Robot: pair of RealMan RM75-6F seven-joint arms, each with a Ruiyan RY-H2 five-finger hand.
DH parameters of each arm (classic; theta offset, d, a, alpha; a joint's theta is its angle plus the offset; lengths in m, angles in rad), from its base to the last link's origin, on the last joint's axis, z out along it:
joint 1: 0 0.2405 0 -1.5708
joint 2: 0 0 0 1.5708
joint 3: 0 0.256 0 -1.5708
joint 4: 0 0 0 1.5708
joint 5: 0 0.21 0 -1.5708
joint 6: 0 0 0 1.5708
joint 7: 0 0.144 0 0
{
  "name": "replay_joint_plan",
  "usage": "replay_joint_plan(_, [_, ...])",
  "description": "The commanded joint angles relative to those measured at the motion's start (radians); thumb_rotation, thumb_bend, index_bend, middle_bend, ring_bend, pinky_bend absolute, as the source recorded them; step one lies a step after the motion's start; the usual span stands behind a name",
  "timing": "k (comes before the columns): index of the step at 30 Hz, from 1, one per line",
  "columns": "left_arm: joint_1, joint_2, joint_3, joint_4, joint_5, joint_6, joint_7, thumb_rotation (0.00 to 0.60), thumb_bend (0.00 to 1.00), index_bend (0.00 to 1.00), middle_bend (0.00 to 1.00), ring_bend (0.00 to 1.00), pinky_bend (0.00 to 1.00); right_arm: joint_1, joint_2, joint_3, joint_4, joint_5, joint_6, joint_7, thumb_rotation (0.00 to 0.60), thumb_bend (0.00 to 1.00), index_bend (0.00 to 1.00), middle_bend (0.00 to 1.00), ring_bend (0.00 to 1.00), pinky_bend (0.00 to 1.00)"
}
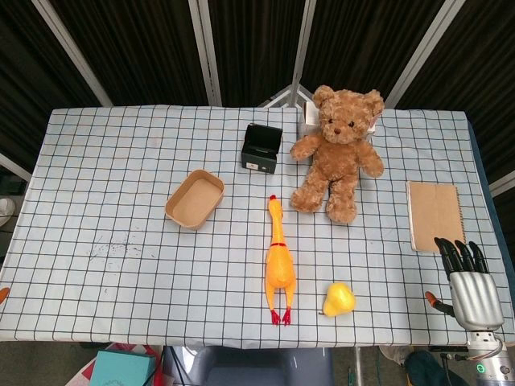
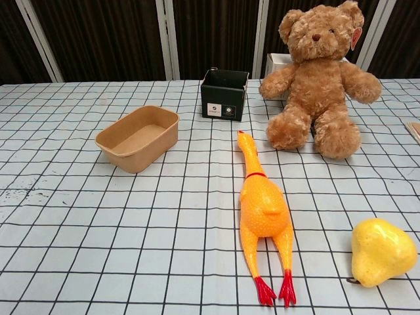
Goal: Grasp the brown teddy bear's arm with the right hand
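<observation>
The brown teddy bear (image 1: 339, 153) sits upright at the back of the checked table, legs forward and both arms spread; the chest view shows the bear (image 2: 320, 82) at the top right. Its arm nearer the table's right edge (image 1: 370, 161) sticks out to the side. My right hand (image 1: 468, 281) hovers at the front right corner of the table, fingers straight and apart, holding nothing, well short of the bear. The chest view does not show that hand. My left hand just shows at the left edge of the head view.
A brown notebook (image 1: 434, 215) lies between my right hand and the bear. A yellow rubber chicken (image 1: 278, 264) and a yellow pear (image 1: 339, 299) lie in front. A black box (image 1: 261, 148) and a cardboard tray (image 1: 194, 199) stand to the left.
</observation>
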Motion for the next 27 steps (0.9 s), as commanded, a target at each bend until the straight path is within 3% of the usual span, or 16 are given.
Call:
replay_joint_plan(1, [0.001,0.000,0.001,0.000,0.002,0.000,0.000,0.600,0.27,0.23,0.00,0.00,0.14,0.001,-0.001,0.002,0.002,0.002,-0.001,0.001,0.600,0.18,0.05,0.14,0.10,0.00])
replay_joint_plan(18, [-0.005,-0.005,-0.005,-0.005,-0.005,-0.005,0.013,0.600,0.27,0.23,0.00,0.00,0.14,0.011,-0.025,0.003,0.048,-0.013,-0.006,0.027,0.600,0.18,0.05,0.14,0.10,0.00])
replay_joint_plan(25, [0.012,0.005,0.008,-0.001,0.027,0.020,-0.021,0.600,0.27,0.23,0.00,0.00,0.14,0.050,0.002,0.000,0.011,0.020,-0.114,0.143,0.600,0.18,0.05,0.14,0.10,0.00])
replay_joint_plan(27, [0.018,0.006,0.010,0.003,0.029,0.029,-0.031,0.600,0.27,0.23,0.00,0.00,0.14,0.060,-0.001,-0.002,0.019,0.005,-0.132,0.244,0.600,0.18,0.05,0.14,0.10,0.00])
